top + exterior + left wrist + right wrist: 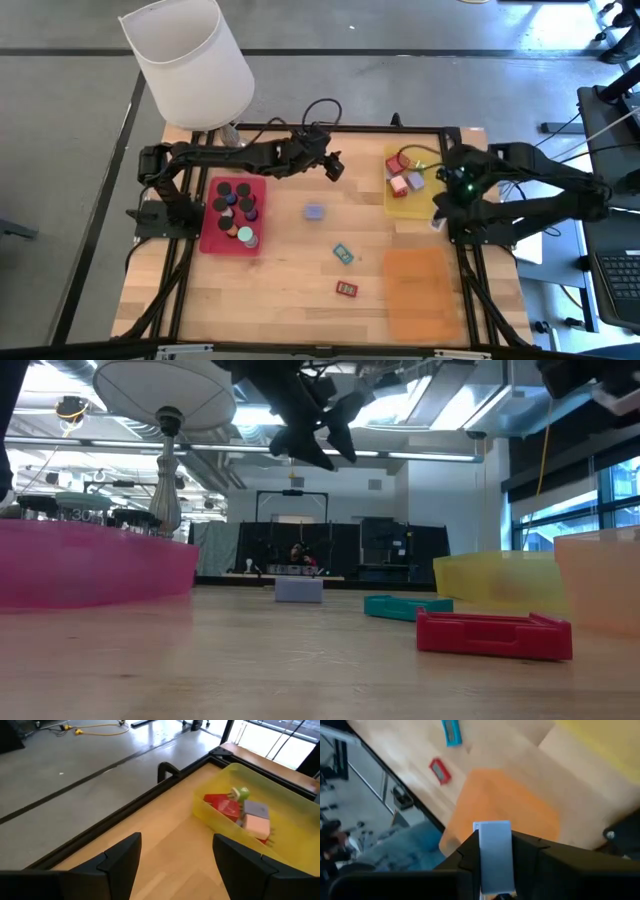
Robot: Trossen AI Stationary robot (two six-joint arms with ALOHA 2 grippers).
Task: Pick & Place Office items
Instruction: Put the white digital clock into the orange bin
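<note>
My right gripper [494,870] is shut on a flat white rectangle [494,851], held above the table between the yellow tray [410,200] and the orange tray [420,290]. My left gripper [333,167] hangs open and empty over the table's far middle, fingers [125,857] spread toward the yellow tray [280,785]. That tray holds red, pink and lavender blocks [250,817]. A lavender block [314,212], a teal rectangle [342,252] and a red rectangle [346,289] lie flat on the wood. Several black and teal round pieces [238,205] sit in the red tray [215,240]. My right gripper pinches the white rectangle between its two fingers by its long side edges [481,870]. The piece's free end [492,827] sticks out past the fingertips. The fingers slant downward, lying along the piece. It is lifted clear of the table, above the orange tray's edge [470,800].
A white-shaded lamp [190,60] stands at the far left corner, next to the left arm. A black frame [300,128] edges the table. Bare wood lies between the red tray and the loose pieces. Seen from table height, the red rectangle [493,633] lies nearest.
</note>
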